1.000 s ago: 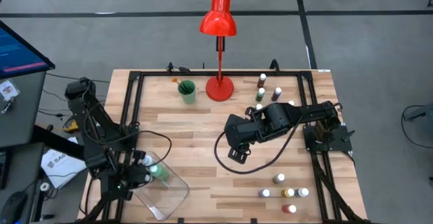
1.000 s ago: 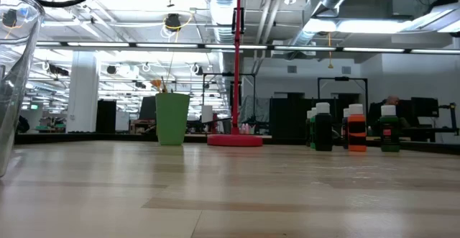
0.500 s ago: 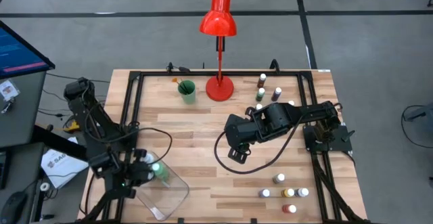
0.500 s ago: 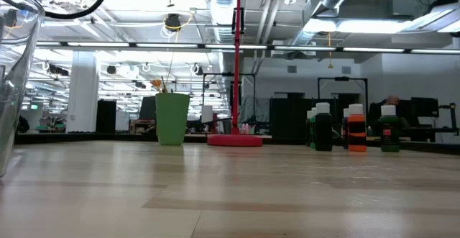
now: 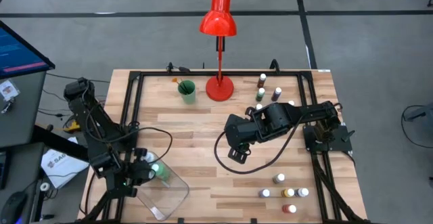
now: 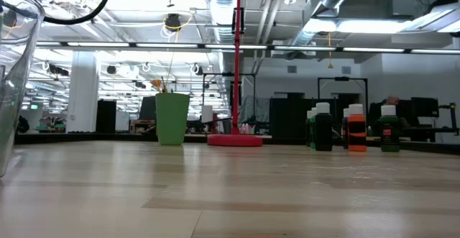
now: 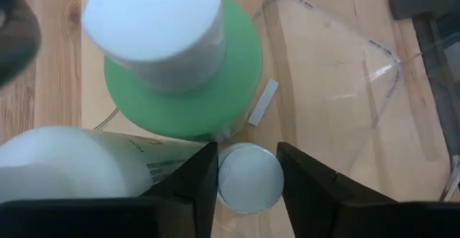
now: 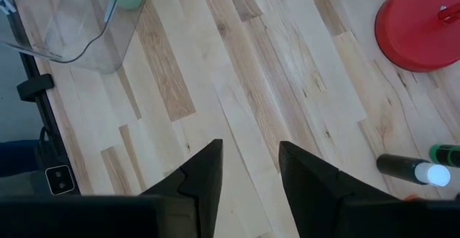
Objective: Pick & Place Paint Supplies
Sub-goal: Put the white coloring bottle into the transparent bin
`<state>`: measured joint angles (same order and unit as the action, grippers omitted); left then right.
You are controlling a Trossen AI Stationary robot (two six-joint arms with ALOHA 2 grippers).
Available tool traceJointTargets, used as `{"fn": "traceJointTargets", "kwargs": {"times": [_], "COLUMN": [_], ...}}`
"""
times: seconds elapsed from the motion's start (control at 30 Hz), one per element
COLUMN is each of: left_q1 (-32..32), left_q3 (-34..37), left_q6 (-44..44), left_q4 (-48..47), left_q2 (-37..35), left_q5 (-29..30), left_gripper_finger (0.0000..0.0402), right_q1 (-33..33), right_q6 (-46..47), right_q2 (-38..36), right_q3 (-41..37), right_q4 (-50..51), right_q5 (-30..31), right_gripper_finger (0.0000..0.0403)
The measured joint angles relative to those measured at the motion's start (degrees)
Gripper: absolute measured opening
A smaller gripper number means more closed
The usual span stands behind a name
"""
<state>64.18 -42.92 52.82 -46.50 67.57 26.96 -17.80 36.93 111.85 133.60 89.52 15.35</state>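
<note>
a: where is the large green bottle (image 7: 188,87)?
b: upright in the clear tray (image 5: 164,195) at the table's (image 5: 196,139) near left corner, white cap up, crowding a small white-capped bottle (image 7: 250,177).
a: the left gripper (image 7: 246,167)?
b: spread around that small cap; contact unclear.
a: the right gripper (image 8: 250,167)?
b: spread, empty, over bare mid-table boards.

Red lamp (image 5: 218,21) beside green cup (image 5: 187,91); clear tray (image 5: 162,193) at table (image 5: 196,136) corner
</note>
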Motion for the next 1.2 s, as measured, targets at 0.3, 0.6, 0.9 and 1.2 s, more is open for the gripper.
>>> {"fn": "traceJointTargets", "kwargs": {"times": [0.3,0.6,0.9,1.2], "left_q1": [0.0,0.0,0.0,0.0], "left_q3": [0.0,-0.02,-0.02,-0.04], "left_q6": [-0.02,-1.4,-1.53,-1.55], "left_q4": [0.0,0.04,0.31,0.39], "left_q2": [0.0,0.0,0.0,0.0], "left_q5": [0.0,-0.02,-0.02,0.0], "left_gripper_finger": [0.0131,0.0131,0.0131,0.0157], "right_q1": [-0.01,-0.01,-0.01,-0.01], "right_q6": [0.02,0.02,0.02,0.02], "right_q2": [0.0,0.0,0.0,0.0], "right_q3": [0.0,0.0,0.0,0.0], "right_q4": [0.0,0.0,0.0,0.01], "right_q5": [0.0,0.0,-0.02,-0.02], "right_gripper_finger": [0.0136,0.0137,0.0146,0.0149]}}
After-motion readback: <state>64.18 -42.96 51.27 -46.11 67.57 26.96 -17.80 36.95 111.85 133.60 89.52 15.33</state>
